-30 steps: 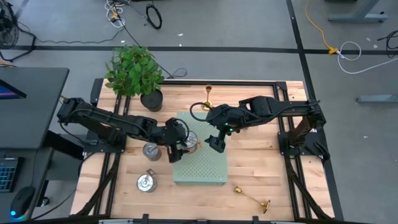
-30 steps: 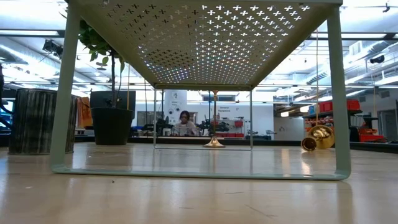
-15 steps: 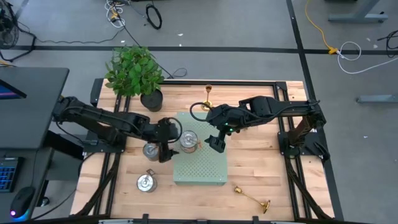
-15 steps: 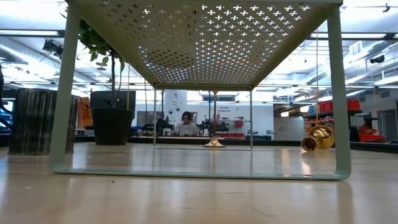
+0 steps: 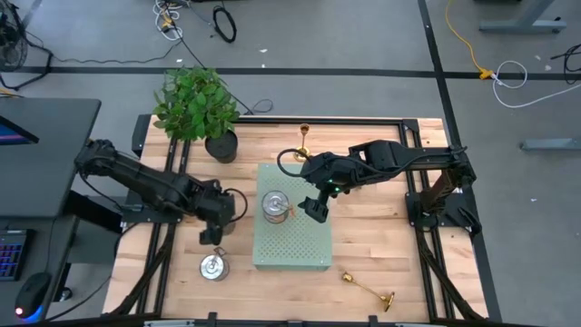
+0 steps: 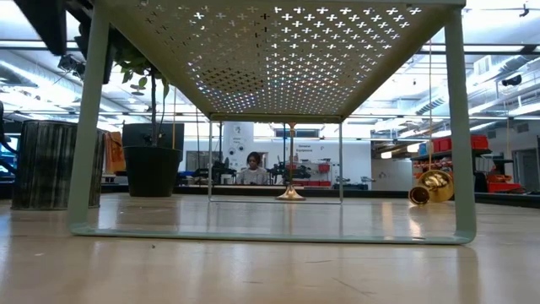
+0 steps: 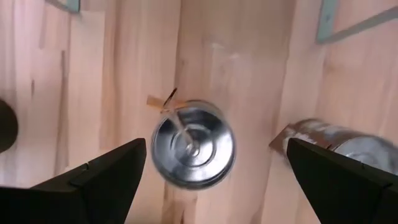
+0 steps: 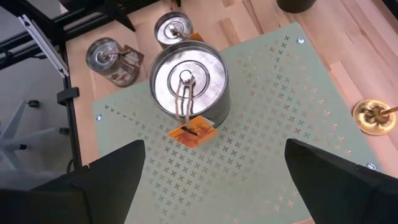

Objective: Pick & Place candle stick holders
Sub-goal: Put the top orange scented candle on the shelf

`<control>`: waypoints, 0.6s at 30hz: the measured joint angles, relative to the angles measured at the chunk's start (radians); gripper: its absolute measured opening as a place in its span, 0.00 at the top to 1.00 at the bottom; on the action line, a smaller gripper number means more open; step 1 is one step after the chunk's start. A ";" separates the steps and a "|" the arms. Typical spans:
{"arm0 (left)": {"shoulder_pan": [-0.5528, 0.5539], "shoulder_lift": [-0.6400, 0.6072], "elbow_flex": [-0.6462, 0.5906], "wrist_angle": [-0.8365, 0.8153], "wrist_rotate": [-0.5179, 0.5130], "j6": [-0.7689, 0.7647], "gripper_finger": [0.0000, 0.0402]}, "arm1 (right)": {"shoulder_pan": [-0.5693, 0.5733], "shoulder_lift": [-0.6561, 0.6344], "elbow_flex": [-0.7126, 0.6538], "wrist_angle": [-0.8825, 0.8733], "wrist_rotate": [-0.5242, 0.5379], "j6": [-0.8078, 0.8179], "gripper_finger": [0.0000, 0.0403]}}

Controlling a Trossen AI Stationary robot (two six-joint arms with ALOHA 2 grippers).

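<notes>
two brass candle stick holders are showing in the high view. one upright holder (image 5: 304,138) is standing at the far edge of the table, just behind the green perforated stand (image 5: 300,245); in the low view it (image 6: 290,192) is seen thru the stand's legs. the other, the lying holder (image 5: 369,289), is resting on its side near the front right of the table, well apart from the stand; its round base is showing gold in the low view (image 6: 433,185). a gold base (image 8: 374,116) is also peeking beside the stand in the right wrist view, prob. the upright one. a third holder is not showing anywhere.

on the stand a silver tin candle (image 5: 275,204) w/ an orange tag is sitting. two more tins are on the wood left of the stand, one (image 5: 213,266) near the front, the other mostly hiding under the left arm. a potted plant (image 5: 195,104) is standing at the far left.

the right gripper (image 5: 316,209) is hanging over the stand, right beside the tin, fingers spread wide and holding nothing. the left gripper (image 5: 214,232) is hovering over the wood left of the stand, above a tin (image 7: 193,145), fingers also spread, empty.

progress, as i am judging it: no holder is being gripped and none is on the stand, so the pick & place of the holders is looking not begun, all is left.
</notes>
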 joint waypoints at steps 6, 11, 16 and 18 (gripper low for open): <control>-0.010 0.001 0.000 -0.023 -0.034 0.001 0.01 | 0.000 0.000 0.000 0.043 0.000 0.001 0.04; -0.010 0.001 0.000 -0.024 -0.027 0.006 0.01 | 0.000 0.000 0.000 0.150 -0.001 0.009 0.04; -0.010 0.002 0.000 -0.023 -0.018 0.021 0.01 | 0.000 0.000 0.000 0.301 -0.001 0.009 0.04; -0.010 0.002 0.000 -0.021 0.009 0.025 0.01 | 0.000 0.000 0.000 0.363 -0.001 0.009 0.04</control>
